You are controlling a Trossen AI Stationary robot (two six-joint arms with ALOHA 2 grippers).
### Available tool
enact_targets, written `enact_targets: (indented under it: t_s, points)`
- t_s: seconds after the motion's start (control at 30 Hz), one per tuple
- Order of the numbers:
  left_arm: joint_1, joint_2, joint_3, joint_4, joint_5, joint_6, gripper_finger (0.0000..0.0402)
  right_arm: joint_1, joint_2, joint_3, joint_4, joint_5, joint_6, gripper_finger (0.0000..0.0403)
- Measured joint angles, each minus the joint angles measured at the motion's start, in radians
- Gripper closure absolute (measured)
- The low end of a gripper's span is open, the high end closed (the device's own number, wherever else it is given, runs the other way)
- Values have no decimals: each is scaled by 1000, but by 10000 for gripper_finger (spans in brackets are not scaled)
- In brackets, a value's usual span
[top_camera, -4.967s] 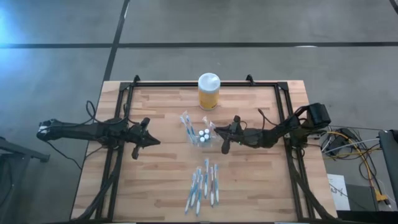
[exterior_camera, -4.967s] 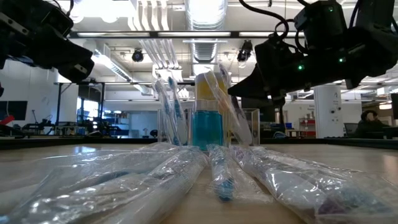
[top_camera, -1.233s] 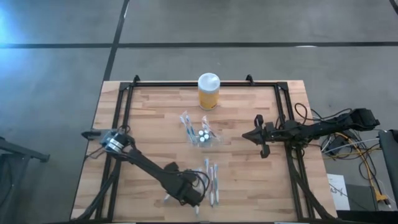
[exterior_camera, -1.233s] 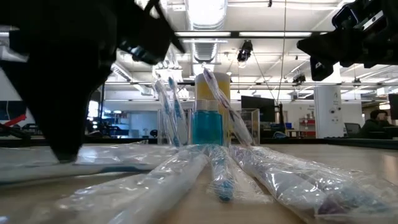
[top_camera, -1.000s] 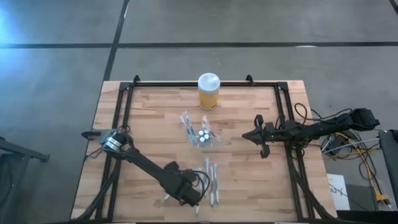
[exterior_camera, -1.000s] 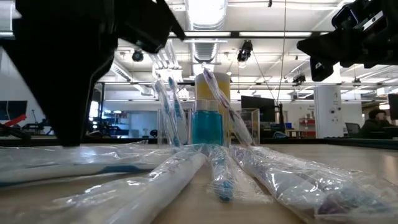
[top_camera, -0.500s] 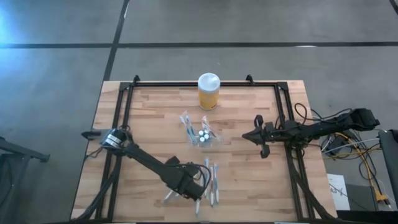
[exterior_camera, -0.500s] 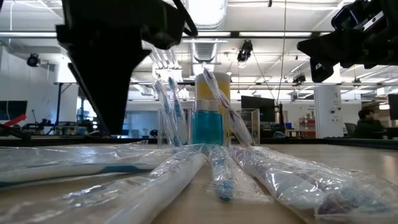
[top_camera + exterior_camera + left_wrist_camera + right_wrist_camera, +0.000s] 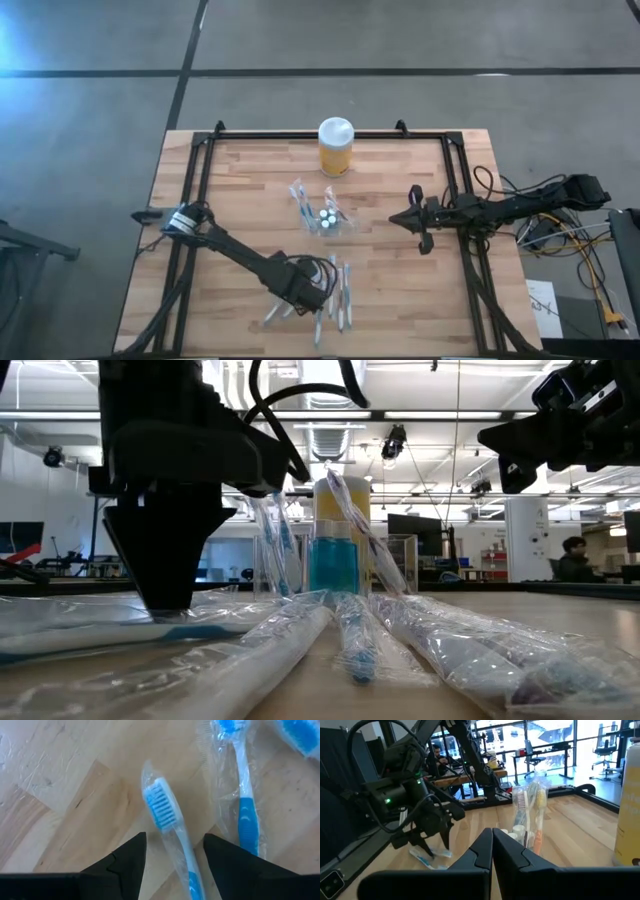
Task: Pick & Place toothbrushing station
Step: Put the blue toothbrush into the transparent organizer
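The toothbrushing station (image 9: 326,219) is a small clear holder at the table's middle. It stands on its base, with wrapped toothbrushes upright in it (image 9: 330,555) (image 9: 527,827). Several wrapped blue toothbrushes (image 9: 338,292) lie flat on the table's near middle. My left gripper (image 9: 305,300) (image 9: 165,610) points down over them, open. Its fingers (image 9: 175,870) stand on either side of one wrapped toothbrush (image 9: 165,827). My right gripper (image 9: 395,219) (image 9: 492,832) hovers shut to the right of the station, holding nothing. My left gripper comes from above, its open fingers across the handle of a wrapped toothbrush (image 9: 182,857) that lies flat on the table. Its fingertips (image 9: 165,612) reach down to the wrapper; I cannot tell whether they touch it.
A yellow jar with a white lid (image 9: 335,148) stands at the far middle of the table. One more wrapped toothbrush (image 9: 275,316) lies left of the pile. Black frame rails (image 9: 195,200) run along the table's sides. A person (image 9: 573,560) sits in the room beyond.
My left gripper has gone a little toward the far edge over the loose toothbrushes, rising and then coming down over one wrapped toothbrush.
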Motion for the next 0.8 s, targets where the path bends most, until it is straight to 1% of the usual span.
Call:
enact_targets:
  t_s: [0.13,0.2,0.3,0.47,0.5,0.6,0.67,0.73,0.8]
  points:
    - [0,-2,-18,7,0,0,198,0,0,0,0,0,0,394]
    - [0,-2,-22,13,2,20,213,0,0,0,0,0,0,394]
    - [1,-2,-22,24,10,64,262,0,0,0,0,0,0,394]
    - [2,-13,-16,23,13,130,375,0,0,0,0,0,0,394]
    - [2,-18,-16,20,13,138,386,0,0,0,0,0,0,394]
    - [2,-47,-25,-1,-8,164,386,0,0,0,0,0,0,394]
    - [2,-87,-30,12,-32,192,386,0,0,0,0,1,0,394]
    - [2,-152,-37,12,-83,224,392,0,0,0,0,0,0,394]
    - [-2,-229,-54,17,-172,254,396,0,0,0,0,1,0,394]
